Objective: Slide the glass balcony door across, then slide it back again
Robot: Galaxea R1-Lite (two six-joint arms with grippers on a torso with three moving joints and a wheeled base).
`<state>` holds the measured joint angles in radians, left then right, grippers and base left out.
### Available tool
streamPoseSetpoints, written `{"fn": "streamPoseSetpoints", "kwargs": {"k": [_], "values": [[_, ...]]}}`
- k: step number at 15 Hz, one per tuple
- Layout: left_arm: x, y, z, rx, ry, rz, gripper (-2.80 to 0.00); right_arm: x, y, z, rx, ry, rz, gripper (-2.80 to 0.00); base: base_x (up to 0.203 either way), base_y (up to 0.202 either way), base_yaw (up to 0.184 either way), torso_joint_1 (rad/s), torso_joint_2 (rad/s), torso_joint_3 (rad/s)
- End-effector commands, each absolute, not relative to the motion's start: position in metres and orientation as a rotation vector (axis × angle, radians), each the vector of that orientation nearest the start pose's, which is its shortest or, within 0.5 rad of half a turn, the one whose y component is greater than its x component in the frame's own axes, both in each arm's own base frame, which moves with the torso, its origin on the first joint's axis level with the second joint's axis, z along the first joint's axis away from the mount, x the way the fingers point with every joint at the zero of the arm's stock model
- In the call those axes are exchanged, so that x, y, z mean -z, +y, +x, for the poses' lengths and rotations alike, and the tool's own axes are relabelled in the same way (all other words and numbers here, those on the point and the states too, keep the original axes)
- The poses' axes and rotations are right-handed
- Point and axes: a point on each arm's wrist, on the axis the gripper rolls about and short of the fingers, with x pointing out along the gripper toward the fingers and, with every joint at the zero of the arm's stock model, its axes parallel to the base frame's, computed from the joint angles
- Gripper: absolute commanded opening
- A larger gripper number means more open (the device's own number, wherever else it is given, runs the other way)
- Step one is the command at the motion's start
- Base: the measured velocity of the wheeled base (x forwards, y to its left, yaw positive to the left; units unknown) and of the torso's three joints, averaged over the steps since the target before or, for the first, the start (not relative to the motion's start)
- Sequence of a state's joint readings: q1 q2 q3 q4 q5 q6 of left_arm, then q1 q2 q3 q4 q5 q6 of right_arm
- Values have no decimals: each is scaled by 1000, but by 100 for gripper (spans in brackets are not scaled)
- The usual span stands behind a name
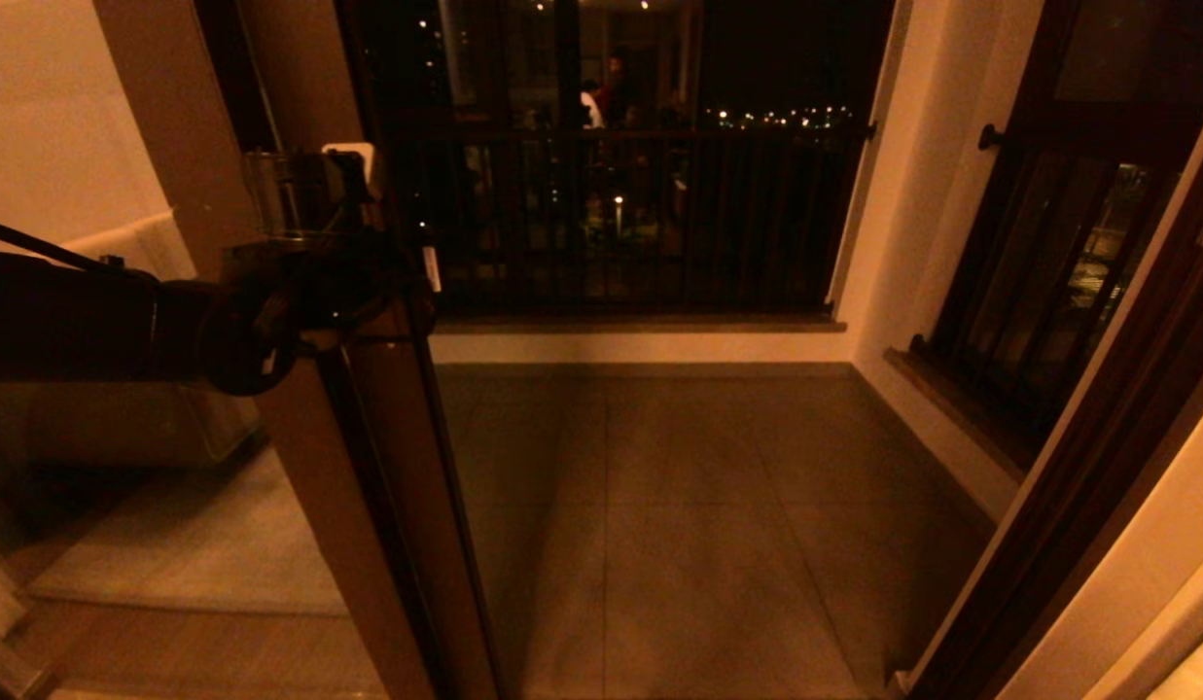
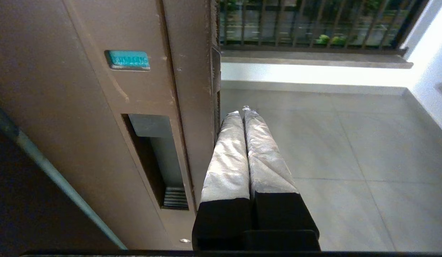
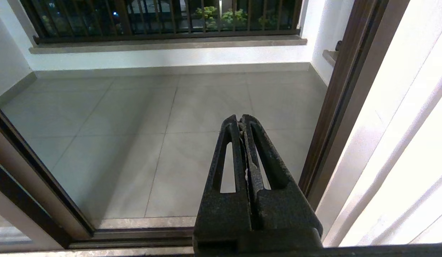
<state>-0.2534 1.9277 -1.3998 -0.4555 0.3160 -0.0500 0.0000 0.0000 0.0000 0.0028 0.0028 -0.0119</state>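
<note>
We see the glass balcony door (image 1: 368, 467) slid over to the left of the scene, its brown upright running from the near floor up past our left arm. Set into that upright is a recessed handle pocket (image 2: 160, 160) — a dark slot holding nothing but a ribbed plate at one end, with a small teal label (image 2: 128, 59) beside it on the frame.

Our left gripper (image 2: 242, 112) has its silver-wrapped fingers (image 2: 228, 157) pressed together, holding nothing. It sits just beside the door's free edge, on the open side, outside the pocket; we cannot tell for sure whether a finger touches the edge.

Right of that edge the doorway stands wide open — bare tiled balcony floor (image 1: 679, 525) runs to the far railing (image 1: 650, 214) and its sill. On the right the opening ends at the dark door jamb (image 1: 1078, 486), with a barred window (image 1: 1048, 282) beyond it.

Our right gripper (image 3: 241, 119), jaws together and empty, hangs over the near threshold track (image 3: 142, 233), close to the right jamb.
</note>
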Motion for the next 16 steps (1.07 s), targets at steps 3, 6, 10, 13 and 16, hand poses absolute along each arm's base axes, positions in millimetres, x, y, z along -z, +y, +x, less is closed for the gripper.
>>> {"fn": "streamPoseSetpoints", "kwargs": {"k": [3, 6, 10, 13, 16], "values": [[-254, -92, 382, -64, 57, -33, -280, -75, 0, -23, -3, 5, -12, -280, 0, 0, 0, 0, 0, 0], [-256, -92, 381, -66, 51, -33, -280, -75, 0, -23, -3, 5, -12, -280, 0, 0, 0, 0, 0, 0], [-296, -104, 346, -13, -47, -7, -280, -75, 0, -23, -3, 5, -12, -280, 0, 0, 0, 0, 0, 0], [-327, -100, 285, 20, -117, -30, -280, -75, 0, -23, -3, 5, -12, -280, 0, 0, 0, 0, 0, 0], [-332, -73, 203, 2, -157, -20, -280, -75, 0, -23, -3, 5, -12, -280, 0, 0, 0, 0, 0, 0]]}}
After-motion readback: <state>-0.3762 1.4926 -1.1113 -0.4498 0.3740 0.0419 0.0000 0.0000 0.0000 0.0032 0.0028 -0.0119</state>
